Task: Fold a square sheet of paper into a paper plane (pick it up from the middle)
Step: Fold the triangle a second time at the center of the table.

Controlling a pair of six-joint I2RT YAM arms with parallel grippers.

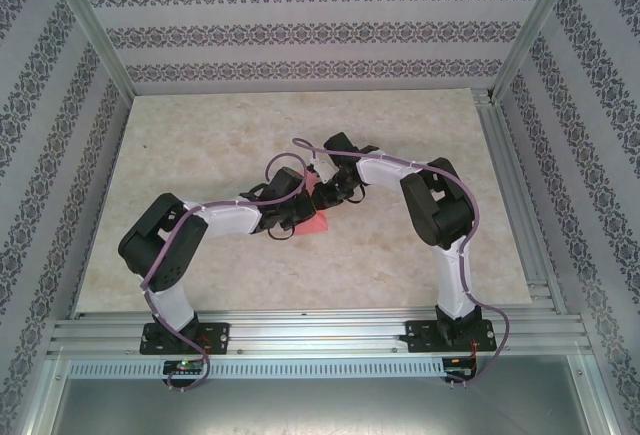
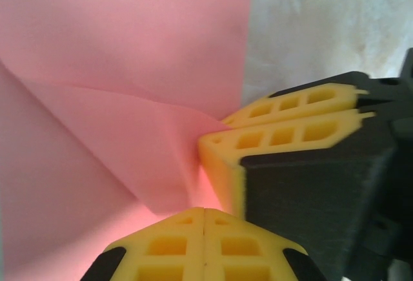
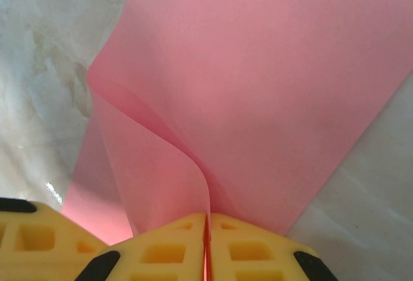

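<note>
The square sheet of paper (image 1: 316,221) sits near the centre of the surface (image 1: 200,135), partly raised and buckled. The left gripper (image 1: 292,213) meets it from 9 o'clock and the right gripper (image 1: 326,200) from the upper right. In the right wrist view, the right gripper (image 3: 207,215) has its fingers clamped on a raised fold of the sheet (image 3: 271,87), with a thin red line of paper in the seam. In the left wrist view, the left gripper (image 2: 204,211) has its fingers pressed together at the sheet (image 2: 122,55); whether paper is caught between them cannot be determined. The right gripper (image 2: 216,131) enters from the upper right.
</note>
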